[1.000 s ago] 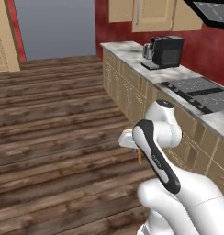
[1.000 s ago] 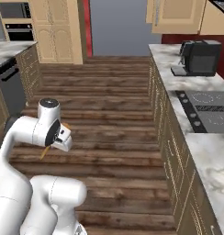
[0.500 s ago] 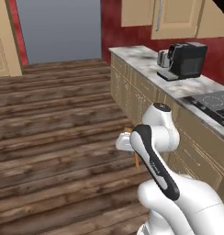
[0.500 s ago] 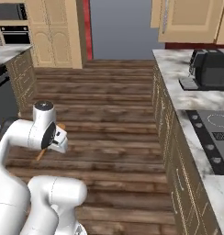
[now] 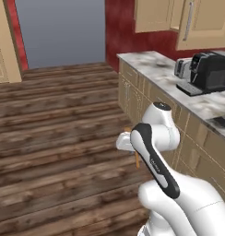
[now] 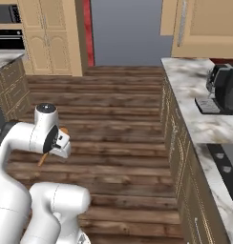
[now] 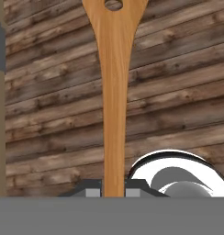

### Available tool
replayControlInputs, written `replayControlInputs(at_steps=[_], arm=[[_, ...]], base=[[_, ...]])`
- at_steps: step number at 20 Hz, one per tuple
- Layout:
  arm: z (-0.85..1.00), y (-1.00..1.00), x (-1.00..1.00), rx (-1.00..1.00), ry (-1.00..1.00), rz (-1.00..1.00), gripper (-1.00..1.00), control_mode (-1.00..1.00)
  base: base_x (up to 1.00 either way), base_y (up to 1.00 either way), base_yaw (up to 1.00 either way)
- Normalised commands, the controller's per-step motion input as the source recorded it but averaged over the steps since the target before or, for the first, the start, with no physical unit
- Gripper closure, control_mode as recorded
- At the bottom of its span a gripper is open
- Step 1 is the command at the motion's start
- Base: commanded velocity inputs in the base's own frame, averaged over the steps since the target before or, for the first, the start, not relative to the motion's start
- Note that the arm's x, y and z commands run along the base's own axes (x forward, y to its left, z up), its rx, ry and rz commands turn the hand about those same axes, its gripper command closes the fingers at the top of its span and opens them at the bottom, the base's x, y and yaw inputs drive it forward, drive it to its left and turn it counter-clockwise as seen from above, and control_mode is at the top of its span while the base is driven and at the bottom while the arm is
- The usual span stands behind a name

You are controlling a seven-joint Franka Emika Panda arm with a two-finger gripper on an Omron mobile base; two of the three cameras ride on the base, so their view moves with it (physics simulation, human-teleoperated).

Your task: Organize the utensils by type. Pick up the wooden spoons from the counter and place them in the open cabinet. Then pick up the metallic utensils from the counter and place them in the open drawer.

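My gripper [image 7: 114, 192] is shut on a wooden spoon [image 7: 114, 105], an orange-brown piece whose long handle runs up the hand view to an end with a small hole. Wooden floorboards lie beyond it. In the left base view the gripper [image 5: 129, 144] hangs in front of the arm over the floor, with the wooden spoon [image 5: 137, 160] poking out below it. From the right base view the gripper [image 6: 61, 142] holds the wooden spoon [image 6: 42, 159] slanted down to the left. The marble counter [image 5: 153, 64] [image 6: 185, 81] runs along the right. The open cabinet shows at the upper right; the open drawer and metallic utensils are out of view.
A black coffee machine [image 5: 204, 71] [image 6: 226, 88] stands on the counter, with a dark cooktop [image 6: 228, 162] nearer the base. Tan wall cabinets [image 5: 197, 20] hang above, one with its doors open. Base cabinets [image 6: 178, 143] line the right. An oven wall [image 6: 6, 28] stands far left. Wide wooden floor [image 5: 54, 124] lies ahead.
The whole picture has shifted: the base has moved, so the counter and coffee machine now sit farther right and closer. The spoon stays in my shut gripper.
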Motion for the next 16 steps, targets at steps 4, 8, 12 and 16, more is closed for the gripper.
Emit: replayControlInputs(at_steps=[4, 8, 12, 16], arm=[[0.00, 0.00, 0.00, 0.00, 0.00, 0.00, 1.00, 1.00], [0.00, 0.00, 0.00, 0.00, 0.00, 0.00, 1.00, 1.00], [0.00, 0.00, 0.00, 0.00, 0.00, 0.00, 1.00, 1.00], [0.00, 0.00, 0.00, 0.00, 0.00, 0.00, 1.00, 1.00]], base=[[1.00, 0.00, -0.05], [1.00, 0.00, -0.05], [0.98, 0.00, -0.09], [0.95, 0.00, -0.15]])
